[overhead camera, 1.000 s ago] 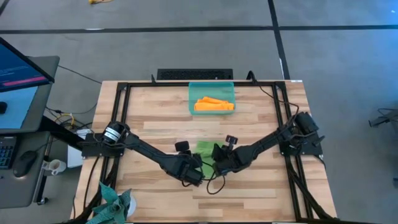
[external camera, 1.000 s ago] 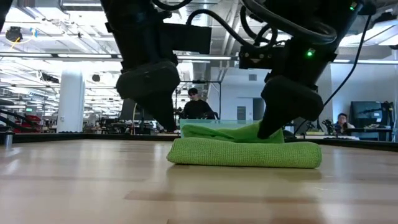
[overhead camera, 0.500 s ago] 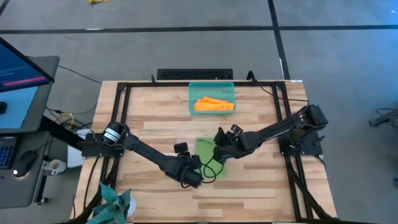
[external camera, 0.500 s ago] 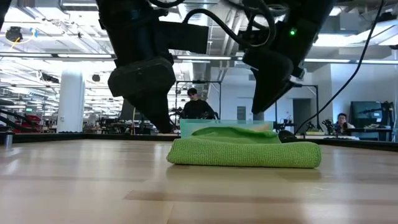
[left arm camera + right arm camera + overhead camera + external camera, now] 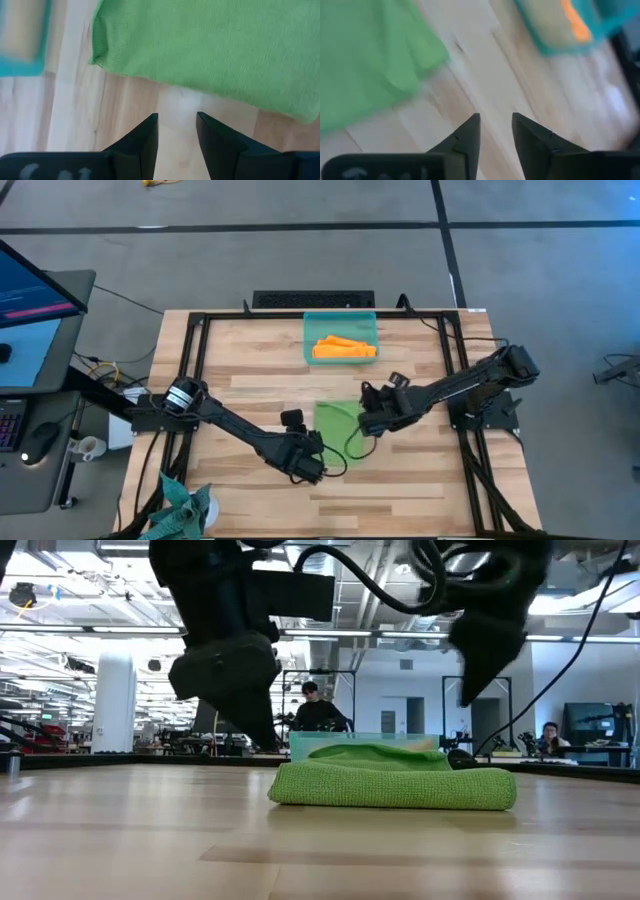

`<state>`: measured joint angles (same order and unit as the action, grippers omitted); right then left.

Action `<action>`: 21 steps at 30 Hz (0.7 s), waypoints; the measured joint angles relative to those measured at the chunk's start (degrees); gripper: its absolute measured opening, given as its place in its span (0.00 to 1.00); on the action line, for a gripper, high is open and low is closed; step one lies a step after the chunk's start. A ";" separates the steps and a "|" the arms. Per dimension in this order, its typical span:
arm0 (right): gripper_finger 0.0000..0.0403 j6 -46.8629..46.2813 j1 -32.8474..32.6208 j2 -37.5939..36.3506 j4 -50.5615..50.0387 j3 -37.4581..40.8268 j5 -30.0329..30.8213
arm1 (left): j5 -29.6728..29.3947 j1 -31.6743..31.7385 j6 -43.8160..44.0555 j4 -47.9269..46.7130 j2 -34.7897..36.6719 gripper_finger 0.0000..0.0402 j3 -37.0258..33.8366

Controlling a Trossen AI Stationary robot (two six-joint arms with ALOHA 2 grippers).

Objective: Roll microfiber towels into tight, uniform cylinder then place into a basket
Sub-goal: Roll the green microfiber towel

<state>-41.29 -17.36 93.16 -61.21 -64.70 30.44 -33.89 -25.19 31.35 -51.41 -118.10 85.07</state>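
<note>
Green towel point(image 5: 334, 425) lies folded flat mid-table, unrolled, ready for rolling; orange towel point(image 5: 343, 348) sits in basket point(image 5: 340, 320). Left pincer point(image 5: 312, 465) at left edge, parted, empty. Right pincer point(image 5: 372, 423) beside towel, lifted, parted, empty.

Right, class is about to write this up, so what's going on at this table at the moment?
Two robot arms are working on a green towel that lies folded flat on the wooden table. Neither holds it. The left gripper hangs open and empty just off the towel's left edge. The right gripper, also open and empty, is raised beside the towel's right side. An orange towel already lies in the teal basket at the table's far side.
</note>
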 joint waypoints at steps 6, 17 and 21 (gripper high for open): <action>0.25 -4.99 -7.11 -7.05 4.64 6.44 2.63 | 0.13 -0.02 -3.09 5.29 0.00 0.31 -0.08; 0.20 -3.49 -22.38 -7.30 32.62 18.14 2.90 | 4.74 -2.61 -13.51 17.30 -0.02 0.26 -0.08; 0.20 3.89 -27.65 -5.70 43.89 18.20 8.46 | 2.16 -6.86 -14.63 17.41 -0.02 0.26 -0.08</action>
<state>-37.40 -45.02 87.45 -17.31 -46.50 38.90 -31.73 -32.05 16.72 -34.00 -118.13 84.99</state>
